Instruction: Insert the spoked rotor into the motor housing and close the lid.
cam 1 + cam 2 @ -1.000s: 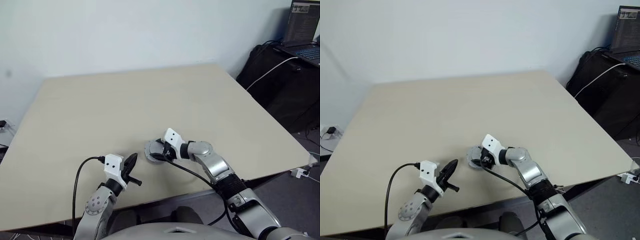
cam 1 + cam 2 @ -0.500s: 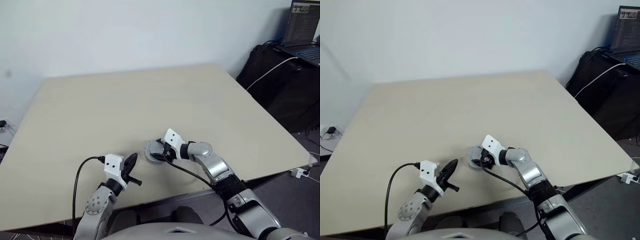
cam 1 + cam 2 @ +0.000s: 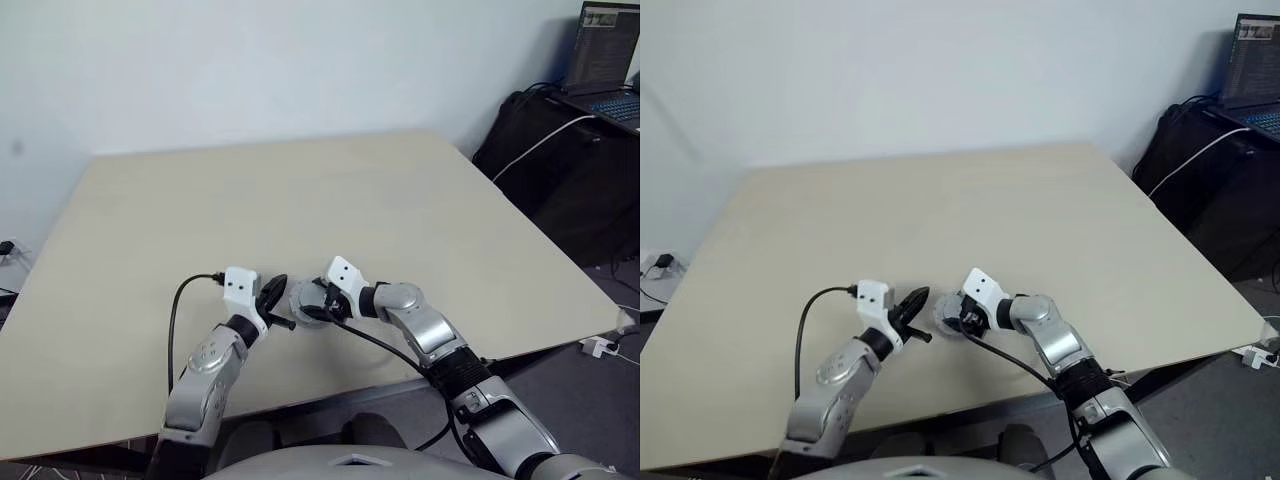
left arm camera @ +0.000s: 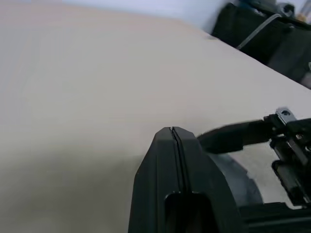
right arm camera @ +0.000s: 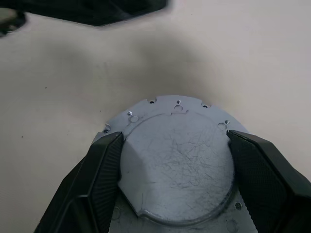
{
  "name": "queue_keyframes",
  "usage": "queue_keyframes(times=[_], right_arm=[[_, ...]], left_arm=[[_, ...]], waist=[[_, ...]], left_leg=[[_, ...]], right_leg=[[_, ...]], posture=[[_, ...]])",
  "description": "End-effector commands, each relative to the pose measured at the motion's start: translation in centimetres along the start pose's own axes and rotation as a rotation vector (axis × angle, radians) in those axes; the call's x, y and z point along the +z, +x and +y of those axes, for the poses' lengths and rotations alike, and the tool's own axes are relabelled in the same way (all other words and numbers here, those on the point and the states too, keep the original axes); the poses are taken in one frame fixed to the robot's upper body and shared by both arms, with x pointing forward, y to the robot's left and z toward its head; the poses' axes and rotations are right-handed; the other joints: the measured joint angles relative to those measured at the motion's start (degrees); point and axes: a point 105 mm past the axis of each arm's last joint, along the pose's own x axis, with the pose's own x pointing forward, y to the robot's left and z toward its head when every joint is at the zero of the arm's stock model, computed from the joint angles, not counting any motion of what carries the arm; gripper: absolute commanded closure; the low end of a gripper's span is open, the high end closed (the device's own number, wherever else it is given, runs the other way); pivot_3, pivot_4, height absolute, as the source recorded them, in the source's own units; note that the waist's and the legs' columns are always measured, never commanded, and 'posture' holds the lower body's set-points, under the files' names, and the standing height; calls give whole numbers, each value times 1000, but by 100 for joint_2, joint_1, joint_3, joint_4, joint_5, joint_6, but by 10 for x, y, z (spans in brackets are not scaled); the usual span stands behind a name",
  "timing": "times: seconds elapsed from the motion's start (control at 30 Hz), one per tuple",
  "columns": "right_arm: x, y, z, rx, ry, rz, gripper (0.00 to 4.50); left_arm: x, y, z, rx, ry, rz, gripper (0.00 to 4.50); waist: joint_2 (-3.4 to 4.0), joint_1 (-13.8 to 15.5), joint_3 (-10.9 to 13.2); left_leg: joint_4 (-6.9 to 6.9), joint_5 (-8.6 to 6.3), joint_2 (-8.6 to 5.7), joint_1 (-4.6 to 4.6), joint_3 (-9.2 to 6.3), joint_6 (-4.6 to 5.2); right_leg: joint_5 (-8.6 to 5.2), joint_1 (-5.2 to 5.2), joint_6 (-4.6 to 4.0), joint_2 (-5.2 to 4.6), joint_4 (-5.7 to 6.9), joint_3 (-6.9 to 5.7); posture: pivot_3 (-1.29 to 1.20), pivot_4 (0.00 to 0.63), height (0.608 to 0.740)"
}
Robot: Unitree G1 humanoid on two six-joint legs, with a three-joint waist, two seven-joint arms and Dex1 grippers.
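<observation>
table (image 3: 300, 190) edge is my landmark here: i am looking at a pale wooden top whose near edge is running just below both arms. i am seeing the right gripper (image 5: 172, 160) sitting a little way in from that near edge, its two black fingers (image 5: 102, 174) standing wide and pressing on either side of a flat, round, scratched grey metal part, so i am reading that as a grip on it. the metal part (image 5: 175, 155) is lying flat on the table, a raised round face on a wider flange dotted with small holes; i cannot tell from these views whether it is the motor housing, the lid or a stack of them, since no windings or spokes are showing. in the left eye view the same part (image 3: 305, 298) is peeking out just beyond the right gripper's white block. the left gripper (image 3: 275, 293) is hovering just beside that part, about level with it from the near edge, its fingers pressed fully together and holding nothing. i am seeing a dark laptop (image 3: 608, 62) sitting well beyond the table's far right corner.
</observation>
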Motion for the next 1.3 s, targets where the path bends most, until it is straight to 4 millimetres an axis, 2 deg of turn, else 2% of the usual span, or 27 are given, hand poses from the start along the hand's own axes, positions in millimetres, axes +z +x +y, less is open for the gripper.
queue_keyframes(times=[0.03, 0.27, 0.67, 1.23, 1.3], right_arm=[[2, -1, -4, -26, -12, 4, 1410], [3, -1, -2, -33, -8, -7, 1410], [2, -2, -2, -42, -1, -8, 1410], [5, -3, -1, -47, 8, -18, 1410], [5, -5, -3, -55, 13, -21, 670]], left_arm=[[4, 8, -7, -81, -42, 61, 4500], [-7, 14, 1, -111, -108, 182, 4500], [-16, 12, 14, -57, -114, 256, 4500], [-29, 14, -5, -113, -145, 328, 4500], [-29, 15, -6, -118, -145, 331, 4500]], waist=[[0, -12, 0], [0, -29, 1], [-1, -26, 1], [-1, -5, 0], [-1, 3, 0]], left_leg=[[0, 0, 0, -1, -1, 0], [0, 8, -3, -2, -10, -9], [0, 12, -3, -5, -17, -16], [0, 13, -5, -3, -20, -16], [0, 13, -5, -3, -21, -16]], right_leg=[[0, 0, 0, 0, 0, 0], [0, 2, 0, 4, 0, 1], [0, 2, 0, 5, 1, 1], [1, 7, 0, 4, 0, 0], [1, 7, -1, 4, 0, 0]], posture=[[0, 0, 740], [0, 0, 740], [0, 0, 740], [0, 0, 740], [0, 0, 740]])
